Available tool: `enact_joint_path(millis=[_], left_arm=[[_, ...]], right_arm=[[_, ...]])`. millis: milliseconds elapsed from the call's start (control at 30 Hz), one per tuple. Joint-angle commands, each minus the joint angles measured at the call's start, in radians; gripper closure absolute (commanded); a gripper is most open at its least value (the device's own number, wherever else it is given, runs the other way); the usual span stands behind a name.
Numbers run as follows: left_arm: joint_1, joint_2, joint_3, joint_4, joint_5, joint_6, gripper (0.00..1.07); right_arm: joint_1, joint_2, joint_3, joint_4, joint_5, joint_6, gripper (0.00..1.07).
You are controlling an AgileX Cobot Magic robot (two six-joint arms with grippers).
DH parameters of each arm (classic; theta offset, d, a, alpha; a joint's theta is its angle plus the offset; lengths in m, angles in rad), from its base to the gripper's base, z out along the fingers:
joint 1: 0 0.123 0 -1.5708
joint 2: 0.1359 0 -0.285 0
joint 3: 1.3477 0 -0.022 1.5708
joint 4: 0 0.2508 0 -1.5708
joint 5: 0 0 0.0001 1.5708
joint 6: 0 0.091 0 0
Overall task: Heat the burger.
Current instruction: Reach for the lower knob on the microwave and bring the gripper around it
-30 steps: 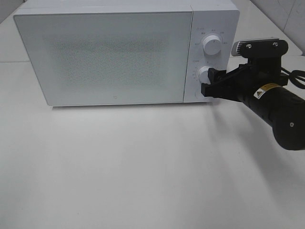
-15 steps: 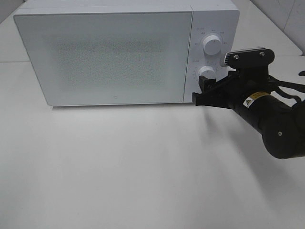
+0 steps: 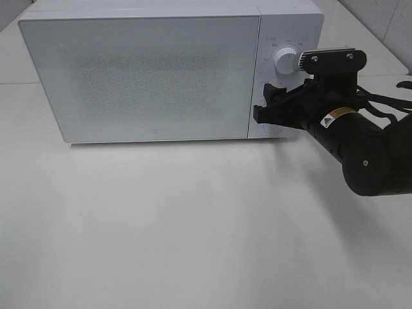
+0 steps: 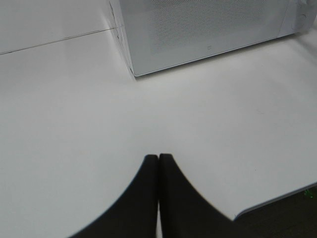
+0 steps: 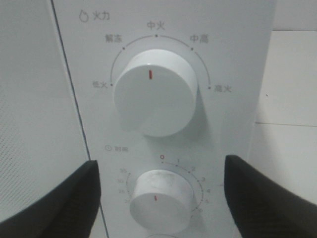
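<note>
The burger is out of view; the white microwave (image 3: 141,77) stands at the back of the table with its door shut. My right gripper (image 3: 267,106) is open at the control panel. In the right wrist view its two black fingers straddle the lower timer knob (image 5: 161,198) with gaps on both sides, and I cannot tell whether they touch the panel. The upper power knob (image 5: 154,99) points at the middle setting. My left gripper (image 4: 158,163) is shut and empty, hovering over bare table in front of the microwave's left corner (image 4: 131,69).
The white table (image 3: 193,225) stretches in front of the microwave. Its front edge (image 4: 277,201) shows in the left wrist view. The right arm's black body (image 3: 367,154) and cables hang over the table's right side. A tiled wall lies at the back right.
My right gripper has moved left and forward to the control panel and now covers the lower knob in the high view. The microwave door stays shut.
</note>
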Motion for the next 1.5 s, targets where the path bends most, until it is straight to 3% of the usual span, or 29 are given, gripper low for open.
enact_joint_path(millis=[33, 1500], left_arm=[[0.005, -0.020, 0.003, -0.009, -0.015, -0.004, 1.06], [0.005, -0.020, 0.003, -0.009, -0.015, -0.004, 1.06]], right_arm=[[0.001, 0.002, -0.008, 0.036, 0.008, -0.023, 0.40], [0.001, 0.153, -0.055, -0.002, -0.087, 0.013, 0.40]])
